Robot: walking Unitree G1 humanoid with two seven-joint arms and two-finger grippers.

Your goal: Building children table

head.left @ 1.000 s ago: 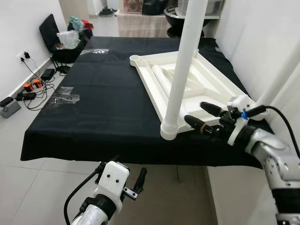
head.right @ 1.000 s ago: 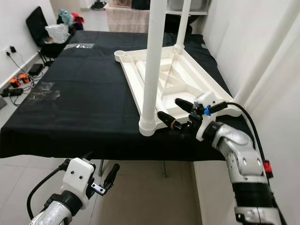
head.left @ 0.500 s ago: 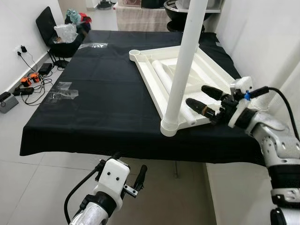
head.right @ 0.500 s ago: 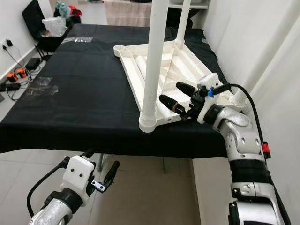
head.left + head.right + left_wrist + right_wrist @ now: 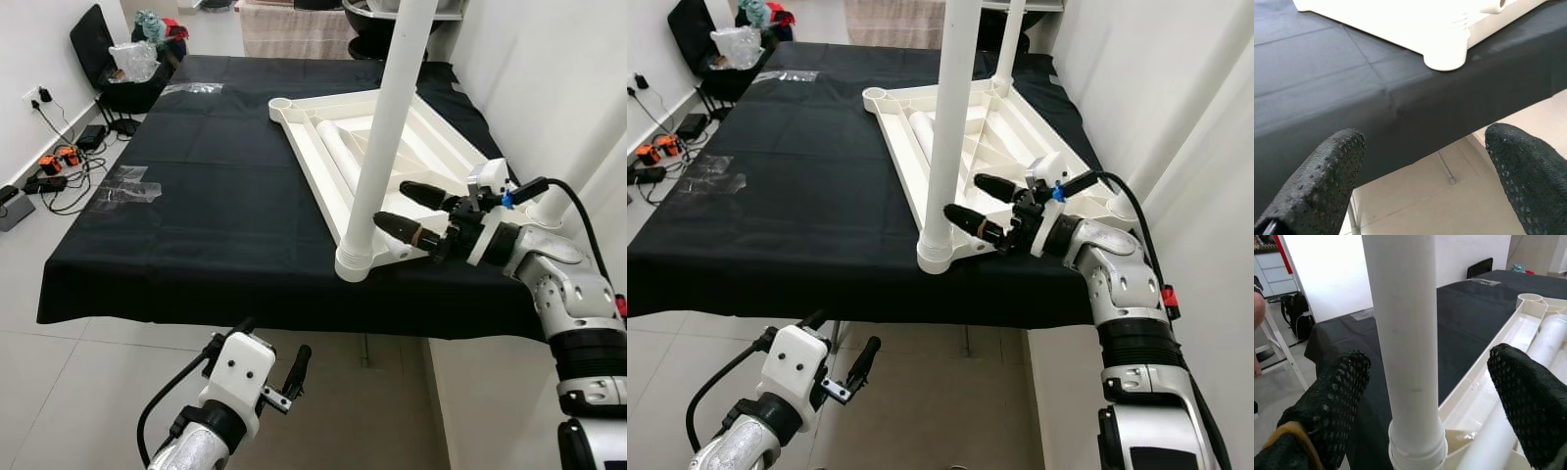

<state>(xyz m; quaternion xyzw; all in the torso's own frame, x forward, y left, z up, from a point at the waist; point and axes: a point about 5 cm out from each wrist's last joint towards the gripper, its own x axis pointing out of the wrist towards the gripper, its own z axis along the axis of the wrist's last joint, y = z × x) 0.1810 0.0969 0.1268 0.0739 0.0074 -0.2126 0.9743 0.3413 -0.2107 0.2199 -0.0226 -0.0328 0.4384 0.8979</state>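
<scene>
Low at the bottom left, the left gripper (image 5: 279,377) hangs idle in front of the table edge, fingers apart on nothing. Centre frame, a white tabletop (image 5: 323,162) lies upside down on the black cloth (image 5: 186,196), so legs can go in from above; one white leg (image 5: 387,137) stands in its near corner socket. At right, the right gripper (image 5: 411,208) reaches toward that leg, fingers spread, seemingly to grasp it.

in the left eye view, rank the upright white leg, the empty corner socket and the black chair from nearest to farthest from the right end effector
1. Upright white leg, just to the left of the open right end effector, at the tabletop's near corner.
2. Empty corner socket, at the tabletop's far left corner.
3. Black chair, on the floor past the table's far left corner.
</scene>
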